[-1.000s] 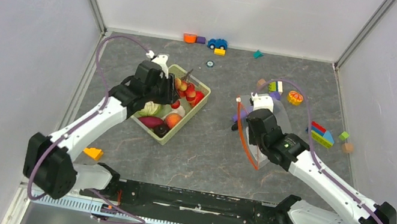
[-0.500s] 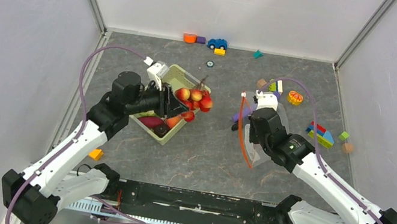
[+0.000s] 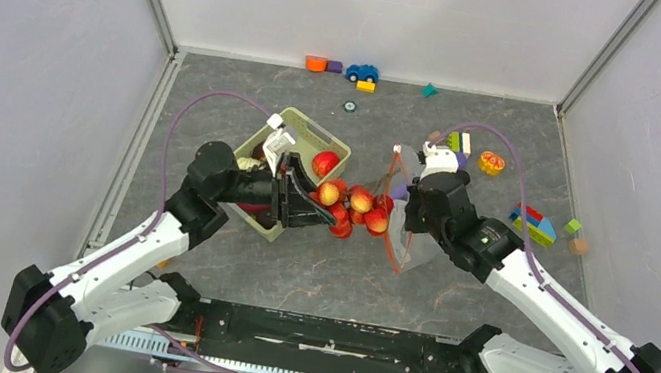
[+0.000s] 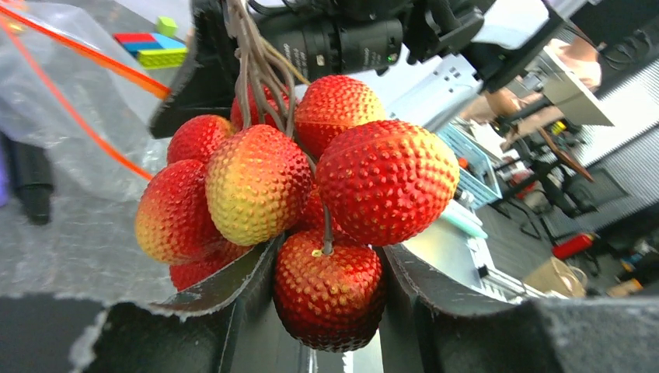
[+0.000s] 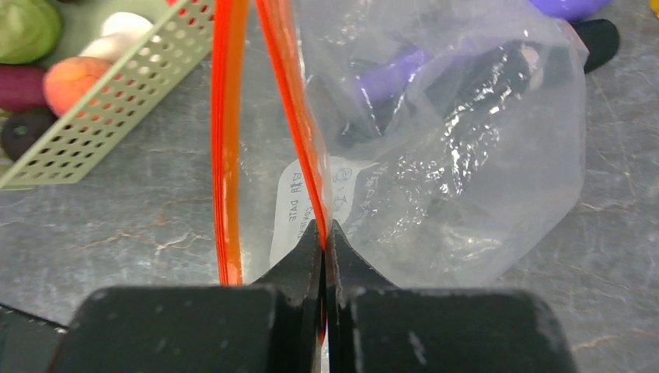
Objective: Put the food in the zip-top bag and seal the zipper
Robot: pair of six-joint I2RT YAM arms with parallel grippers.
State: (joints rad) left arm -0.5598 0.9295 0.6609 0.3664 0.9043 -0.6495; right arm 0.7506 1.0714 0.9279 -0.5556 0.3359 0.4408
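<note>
My left gripper is shut on the lowest fruit of a bunch of red and yellow bumpy fruits, part of the food. In the top view the bunch hangs just left of the zip-top bag, and the left gripper is just left of the bunch. The right gripper is shut on one side of the orange-red zipper; the other side stands apart, so the clear bag gapes. More food lies in the green basket: cabbage, a peach apple.
A purple and a dark piece show through the bag's plastic. Coloured blocks and an orange citrus slice lie to the right of the bag. A toy car and small blocks sit by the back wall.
The left arm lifted the fruit bunch out of the basket and carried it right, up to the bag's mouth. The right gripper raised the bag's zipper edge slightly.
</note>
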